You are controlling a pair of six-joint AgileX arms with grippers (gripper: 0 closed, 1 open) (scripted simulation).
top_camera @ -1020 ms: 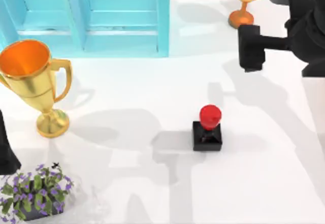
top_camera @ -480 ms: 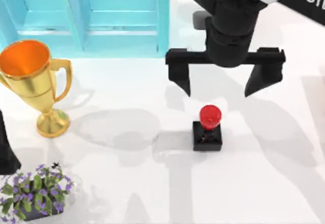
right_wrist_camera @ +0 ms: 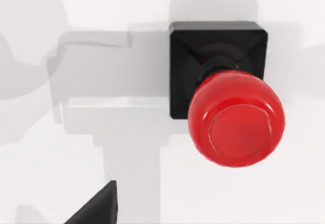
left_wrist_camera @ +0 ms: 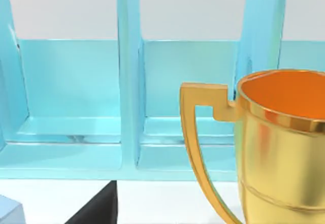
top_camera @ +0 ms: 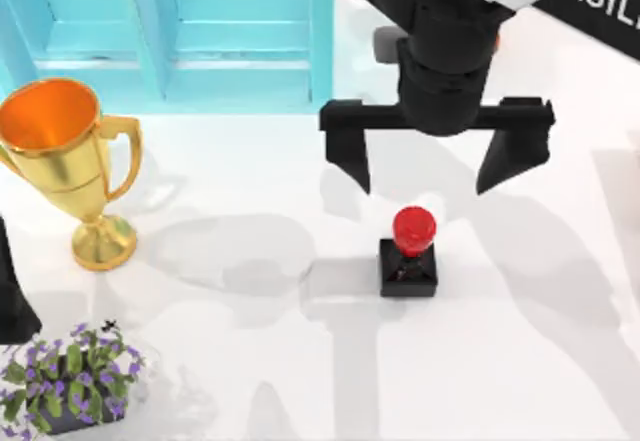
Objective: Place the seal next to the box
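Note:
The seal (top_camera: 409, 253), a black square block with a glossy red knob, stands upright on the white table right of centre. My right gripper (top_camera: 425, 185) hangs open above it, slightly toward the far side, fingers spread wider than the seal. The right wrist view looks straight down on the seal (right_wrist_camera: 228, 102), with one dark fingertip (right_wrist_camera: 96, 209) off to its side and not touching. The turquoise box (top_camera: 170, 36) lies along the far edge at the left, also the box (left_wrist_camera: 76, 82). My left arm (top_camera: 10, 306) is parked at the left edge, one fingertip (left_wrist_camera: 96, 211) showing.
A large gold trophy (top_camera: 65, 161) stands at the left in front of the box, close to the left wrist camera as the trophy (left_wrist_camera: 274, 148). A pot of purple flowers (top_camera: 70, 376) sits at the near left corner. Bare white table lies between box and seal.
One second ago the right gripper was at the far right edge; it swung in over the seal. In the last half second it only edged slightly left. The seal has not moved.

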